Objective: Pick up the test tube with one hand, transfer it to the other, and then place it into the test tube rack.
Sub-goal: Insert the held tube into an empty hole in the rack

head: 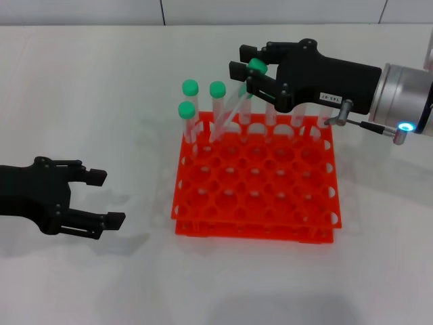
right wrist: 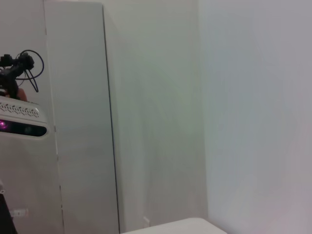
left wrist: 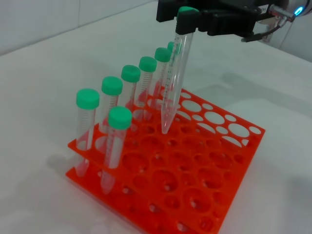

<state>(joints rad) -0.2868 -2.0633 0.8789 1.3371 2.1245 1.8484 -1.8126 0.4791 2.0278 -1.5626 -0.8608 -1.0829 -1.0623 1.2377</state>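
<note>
I see the test tube (left wrist: 174,83) hanging tilted over the test tube rack (head: 257,183), tip just above its holes, pinched at its green cap by my right gripper's (head: 249,70) jaws. My left gripper (head: 101,198) hangs beside the rack, jaws spread, above the bench (head: 81,88).

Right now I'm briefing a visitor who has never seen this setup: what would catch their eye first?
The orange-red test tube rack at mid-table, green-capped tubes lining its far edge. Above it, the right gripper holds a test tube by the cap, tip just over the holes. The left gripper hangs open beside the rack.
</note>
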